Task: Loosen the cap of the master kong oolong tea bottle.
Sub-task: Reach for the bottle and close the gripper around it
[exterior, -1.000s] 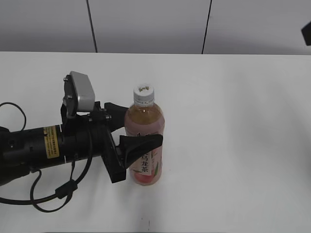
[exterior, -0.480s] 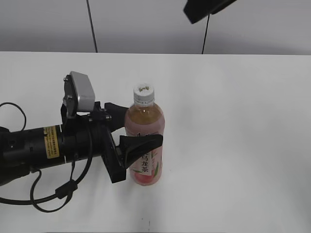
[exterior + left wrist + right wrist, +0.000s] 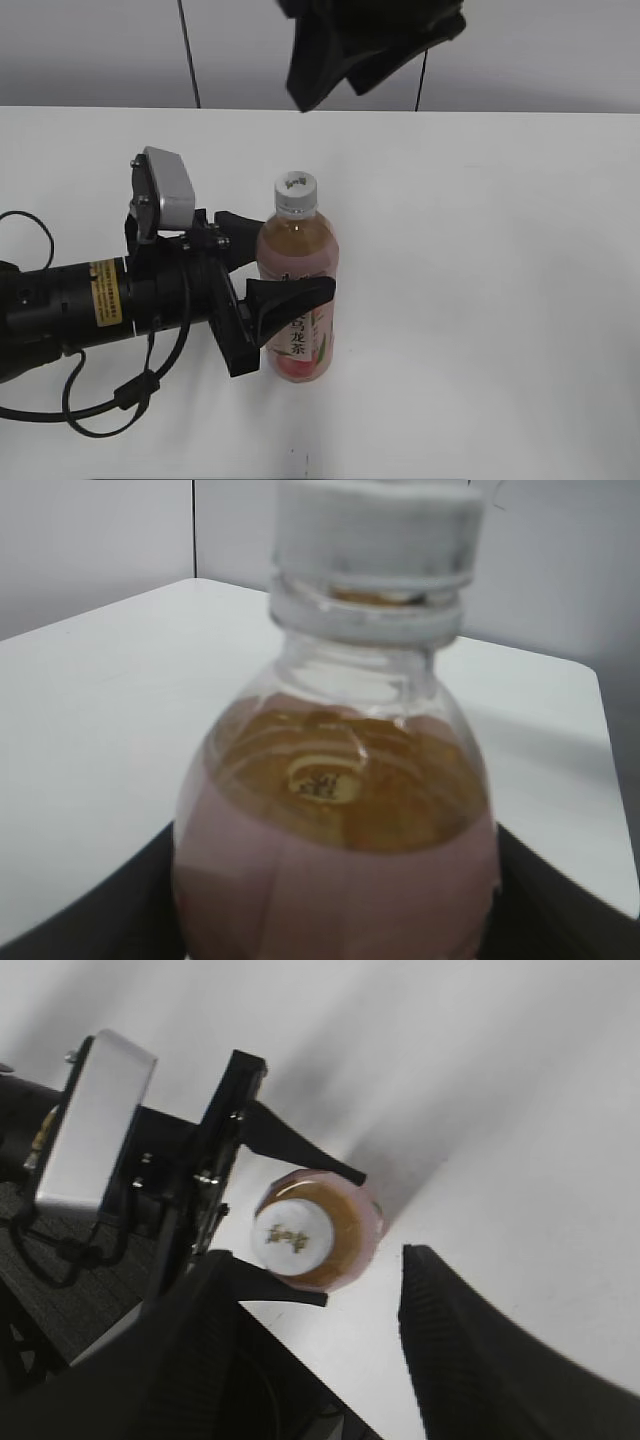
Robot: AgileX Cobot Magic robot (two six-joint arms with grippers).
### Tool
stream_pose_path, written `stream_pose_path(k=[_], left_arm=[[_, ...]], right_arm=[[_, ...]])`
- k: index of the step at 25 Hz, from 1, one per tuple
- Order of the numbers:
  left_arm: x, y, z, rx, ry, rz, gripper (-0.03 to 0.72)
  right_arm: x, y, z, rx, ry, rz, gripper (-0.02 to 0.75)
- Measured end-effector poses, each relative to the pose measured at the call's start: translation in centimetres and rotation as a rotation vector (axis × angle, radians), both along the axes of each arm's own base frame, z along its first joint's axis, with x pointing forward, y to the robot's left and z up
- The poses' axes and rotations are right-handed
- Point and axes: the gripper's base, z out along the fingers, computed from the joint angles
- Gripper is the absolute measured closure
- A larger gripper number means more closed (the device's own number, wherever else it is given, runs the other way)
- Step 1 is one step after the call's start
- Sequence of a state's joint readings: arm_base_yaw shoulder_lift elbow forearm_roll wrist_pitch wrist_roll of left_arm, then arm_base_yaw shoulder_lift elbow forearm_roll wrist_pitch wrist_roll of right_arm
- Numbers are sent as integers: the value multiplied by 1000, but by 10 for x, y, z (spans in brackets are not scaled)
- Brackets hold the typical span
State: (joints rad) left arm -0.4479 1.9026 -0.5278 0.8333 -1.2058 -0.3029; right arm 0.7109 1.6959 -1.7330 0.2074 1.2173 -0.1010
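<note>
The master kong oolong tea bottle (image 3: 300,240) stands upright on the white table (image 3: 480,300), with amber tea, a pink label and the white cap (image 3: 296,190) screwed on top. My left gripper (image 3: 285,262) reaches in from the left and is shut on the bottle's middle, one finger (image 3: 295,293) in front and one behind. The left wrist view shows the bottle (image 3: 330,860) and the cap (image 3: 375,525) close up between the dark fingers (image 3: 560,905). My right gripper (image 3: 330,85) hangs open high above the bottle. Seen from the right wrist, the cap (image 3: 290,1238) lies below the right gripper (image 3: 320,1270), untouched.
The left arm's body and cables (image 3: 90,300) lie across the table's left side. A grey wall with dark seams (image 3: 190,50) stands behind the table. White tabletop stretches to the right of the bottle.
The right gripper has come into the exterior view from the upper right and moved left to above the bottle. The left gripper and the bottle have stayed still.
</note>
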Motion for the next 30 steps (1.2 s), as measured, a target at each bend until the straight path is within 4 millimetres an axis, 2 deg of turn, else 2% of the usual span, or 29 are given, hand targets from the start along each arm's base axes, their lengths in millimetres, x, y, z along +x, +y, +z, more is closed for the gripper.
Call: stream_pose_path(k=[4,8,16,30], left_arm=[[0,0,0,0,0,0,226],[0,0,0,0,0,1,226],[0,0,0,0,0,1,226],[0,0,0,0,0,1,226]], right_arm=[[-18,28,-12,-38,27,14,335],[-21,41,-26,-69,71,-42,335],[-13,45,-41,-120,72,-63,335],[-10,44,-45,-152,51,-68,335]])
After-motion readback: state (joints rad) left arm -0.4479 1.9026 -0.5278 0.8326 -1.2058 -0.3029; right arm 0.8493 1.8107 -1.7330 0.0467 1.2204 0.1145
